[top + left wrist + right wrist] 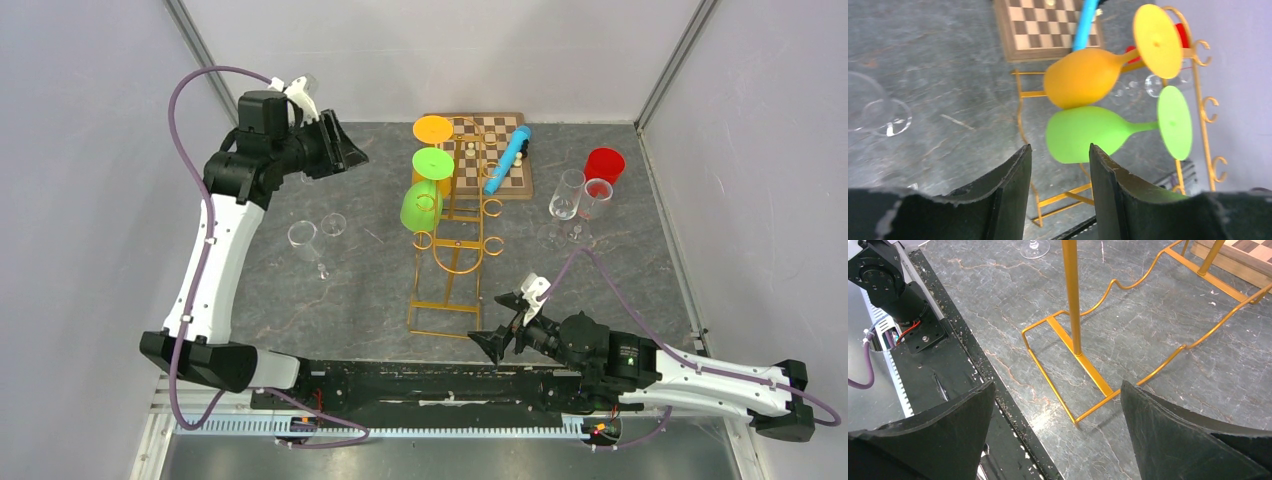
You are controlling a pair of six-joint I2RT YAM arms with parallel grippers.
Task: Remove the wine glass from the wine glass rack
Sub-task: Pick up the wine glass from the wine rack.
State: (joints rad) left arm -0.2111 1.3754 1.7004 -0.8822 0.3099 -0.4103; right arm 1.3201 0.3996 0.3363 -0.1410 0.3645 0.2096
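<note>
Arm bases lie nearest in the top view; the wine glass rack stands mid-table. Left wrist: left gripper parted, short of the green wine glass, hung against the orange glass; extraction may dislodge both. Right wrist: right gripper parted; unheld rack may tip. No legible writing.
</note>
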